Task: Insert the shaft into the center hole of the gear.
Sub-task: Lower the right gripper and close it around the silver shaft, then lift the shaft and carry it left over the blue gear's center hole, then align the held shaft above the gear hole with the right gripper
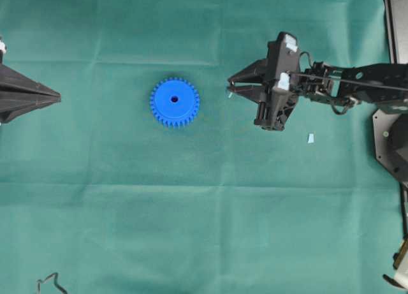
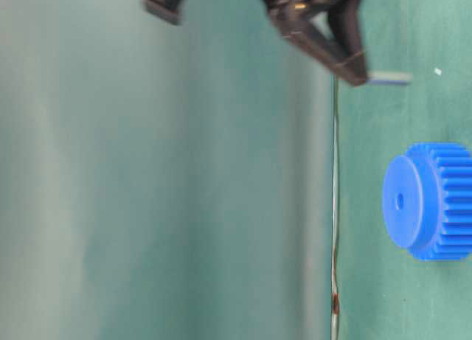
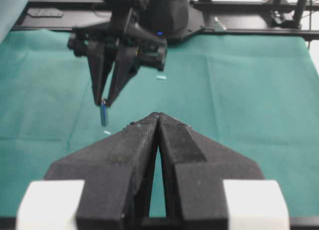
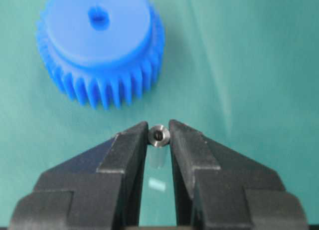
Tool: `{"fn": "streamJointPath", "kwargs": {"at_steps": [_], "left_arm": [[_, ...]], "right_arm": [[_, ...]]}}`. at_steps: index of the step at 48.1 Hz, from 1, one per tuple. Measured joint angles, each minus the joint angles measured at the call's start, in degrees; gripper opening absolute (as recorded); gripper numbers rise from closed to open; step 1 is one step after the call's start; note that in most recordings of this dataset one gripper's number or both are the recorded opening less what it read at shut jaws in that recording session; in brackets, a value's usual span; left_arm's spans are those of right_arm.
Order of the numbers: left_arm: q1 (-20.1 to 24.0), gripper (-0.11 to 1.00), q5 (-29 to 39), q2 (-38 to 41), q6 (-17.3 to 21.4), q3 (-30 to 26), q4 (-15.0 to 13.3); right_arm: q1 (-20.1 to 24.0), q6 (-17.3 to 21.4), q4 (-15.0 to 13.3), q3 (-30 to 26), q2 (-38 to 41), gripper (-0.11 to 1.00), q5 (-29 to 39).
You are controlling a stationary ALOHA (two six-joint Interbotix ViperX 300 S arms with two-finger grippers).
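Shaft (image 4: 159,135) sits pinched between our right gripper (image 4: 159,135) tips, lifted beside the gear (image 4: 99,45). Left gripper (image 3: 158,121) rests clenched, empty. We judge the pin stiff, light, slippery; a tip grip risks twisting.

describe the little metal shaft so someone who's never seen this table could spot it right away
Start at the blue gear on the green cloth, then look to the right gripper near it. Pinched between its black fingertips is the shaft: a tiny silvery pin, unlike the pale scraps lying loose on the cloth.
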Motion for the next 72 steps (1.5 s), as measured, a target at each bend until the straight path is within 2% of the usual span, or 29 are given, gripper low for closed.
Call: {"fn": "streamJointPath", "kwargs": {"at_steps": [8, 21, 29, 52, 72], "left_arm": [[0.00, 0.00, 0.09, 0.00, 0.00, 0.00, 0.00], [0.00, 0.00, 0.09, 0.00, 0.00, 0.00, 0.00], [0.00, 0.00, 0.09, 0.00, -0.09, 0.09, 0.00], [0.00, 0.00, 0.09, 0.00, -0.09, 0.00, 0.00], [0.00, 0.00, 0.09, 0.00, -0.09, 0.00, 0.00]], "right_arm": [[0.00, -0.35, -0.62, -1.49, -4.57, 0.17, 7.29], [0.00, -0.18, -0.62, -1.93, -4.75, 0.17, 7.73], [1.23, -0.09, -0.62, -4.92, -2.11, 0.17, 7.47], [4.75, -0.70, -1.05, -18.81, 8.70, 0.17, 9.14], [4.75, -0.53, -1.58, -19.60, 10.02, 0.17, 9.40]]}}
